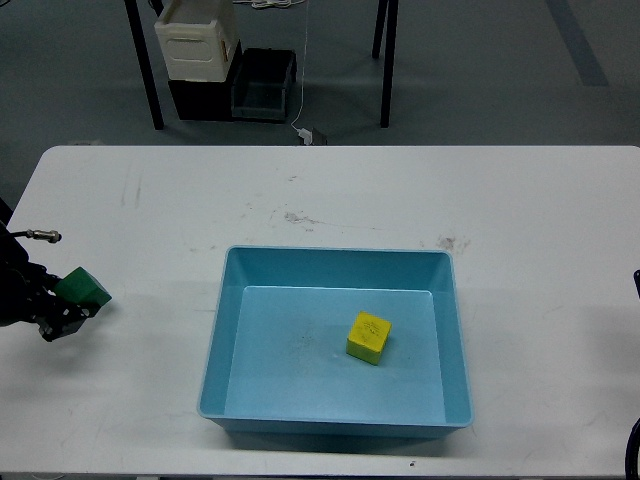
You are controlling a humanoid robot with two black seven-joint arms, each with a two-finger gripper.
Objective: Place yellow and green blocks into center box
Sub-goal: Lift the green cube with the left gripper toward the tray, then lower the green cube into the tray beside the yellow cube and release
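A green block (82,288) is at the far left of the white table, held in my left gripper (68,308), which is shut on it and holds it slightly above the table top. A yellow block (368,336) lies inside the blue centre box (338,252), right of its middle. The green block is well to the left of the box's left wall. My right gripper is out of view; only a dark sliver of the right arm (636,282) shows at the right edge.
The white table (330,190) spreads around the box. Beyond its far edge, on the floor, stand a white container (196,40), a dark crate (264,86) and black legs (388,62).
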